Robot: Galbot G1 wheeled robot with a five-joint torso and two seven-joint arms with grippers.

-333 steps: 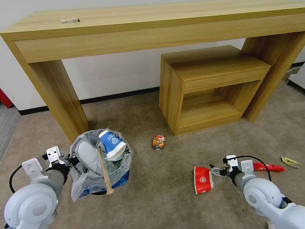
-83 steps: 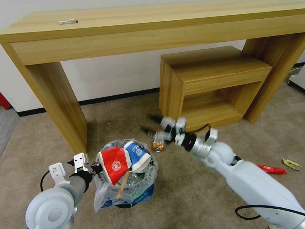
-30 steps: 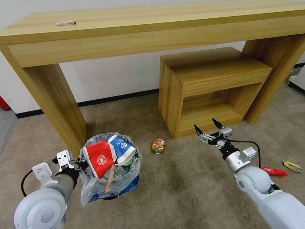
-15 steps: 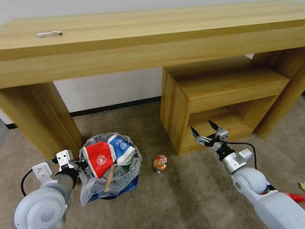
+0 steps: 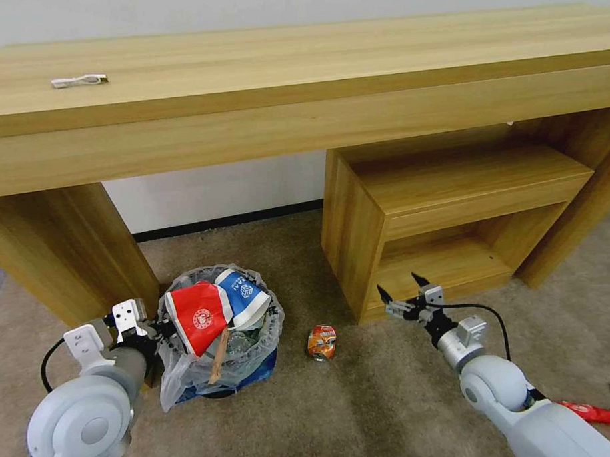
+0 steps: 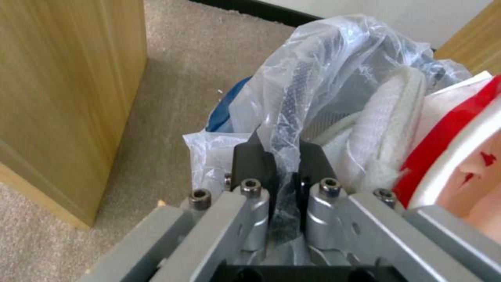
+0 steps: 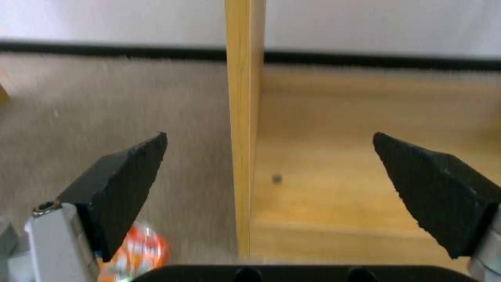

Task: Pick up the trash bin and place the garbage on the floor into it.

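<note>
Left gripper [image 6: 281, 156] is clamped on the trash bin [image 5: 219, 355] liner. Right gripper [image 5: 402, 298] is spread wide; you should drop it squarely over the crushed can [image 5: 321, 341].

The trash bin [image 5: 219, 355] is sitting on the floor [image 5: 365, 413] just right of the left hand [image 5: 160, 327], which is pinching its liner at the rim, with cups [image 5: 218, 310] and a stick [image 5: 217, 357] lying in it. The crushed can [image 5: 321, 341] is lying between the two hands, nearer the left side of the right hand [image 5: 402, 294]. Beyond the right hand the low shelf unit [image 5: 451, 210] is standing under the tabletop [image 5: 299, 62]. A wrapper [image 5: 588, 413] is lying well right of and nearer the robot than the right hand.
</note>
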